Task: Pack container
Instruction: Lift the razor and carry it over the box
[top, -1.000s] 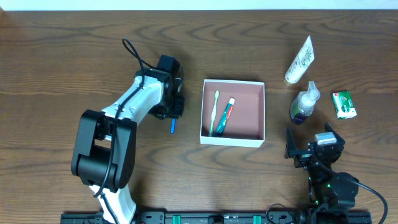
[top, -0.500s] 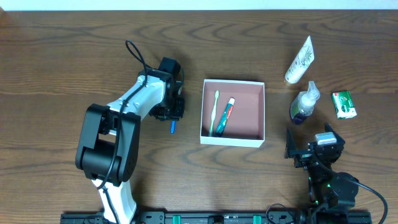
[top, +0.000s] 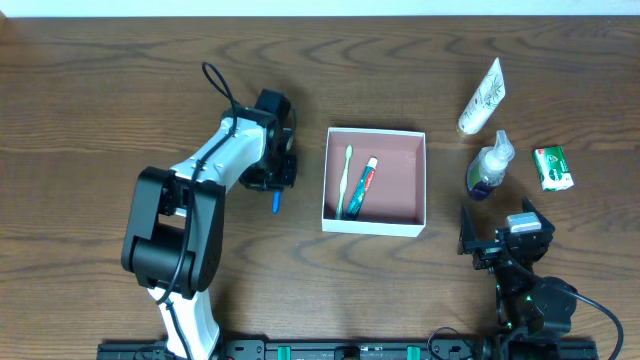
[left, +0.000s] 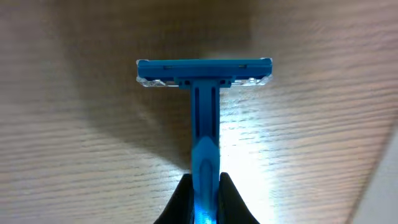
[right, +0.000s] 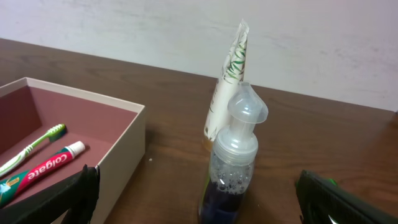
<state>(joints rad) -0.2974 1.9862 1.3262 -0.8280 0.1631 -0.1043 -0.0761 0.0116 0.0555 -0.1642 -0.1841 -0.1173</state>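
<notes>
Container (top: 374, 226) beside left fingers (left: 179, 200), apart

Glossy blue plastic razor (left: 204, 118), matt wood-grain table (left: 74, 162)

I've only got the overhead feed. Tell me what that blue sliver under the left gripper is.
Observer: A blue plastic disposable razor, its T-shaped head pointing away from the left gripper.
Operator: Confirm the grip.
Observer: Shut on the razor; both fingers pinch the handle partway along.
Operator: Check the tube on the right side.
Observer: In the right wrist view, the white squeeze tube with green print stands upright behind the clear pump bottle.
</notes>
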